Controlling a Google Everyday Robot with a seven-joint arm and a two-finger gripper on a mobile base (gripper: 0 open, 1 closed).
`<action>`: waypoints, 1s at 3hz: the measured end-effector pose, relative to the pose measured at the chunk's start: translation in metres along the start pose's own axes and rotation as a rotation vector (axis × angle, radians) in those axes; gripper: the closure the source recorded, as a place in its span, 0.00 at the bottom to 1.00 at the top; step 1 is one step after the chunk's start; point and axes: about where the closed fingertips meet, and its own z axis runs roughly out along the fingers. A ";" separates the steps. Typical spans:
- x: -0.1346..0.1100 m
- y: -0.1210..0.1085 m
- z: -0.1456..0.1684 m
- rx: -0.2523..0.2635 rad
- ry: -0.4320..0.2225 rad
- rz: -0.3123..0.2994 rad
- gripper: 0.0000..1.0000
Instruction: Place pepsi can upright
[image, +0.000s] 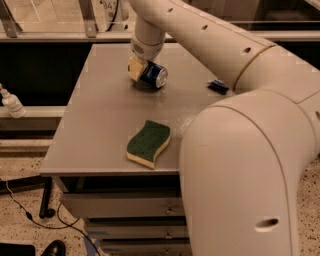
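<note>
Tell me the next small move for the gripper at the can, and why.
Probably rotate the wrist so the pepsi can tips onto one silver end. The can is on its side at the gripper, toward the far side of the table, so it is not yet upright. The sponge and the blue packet lie well apart from it.

Dark blue pepsi can (155, 75) tilted on side, tool closing on it.
</note>
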 end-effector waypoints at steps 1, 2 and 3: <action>-0.011 0.001 -0.022 -0.009 -0.097 -0.011 0.87; -0.021 0.005 -0.037 -0.058 -0.257 -0.009 1.00; -0.026 0.014 -0.048 -0.119 -0.445 0.012 1.00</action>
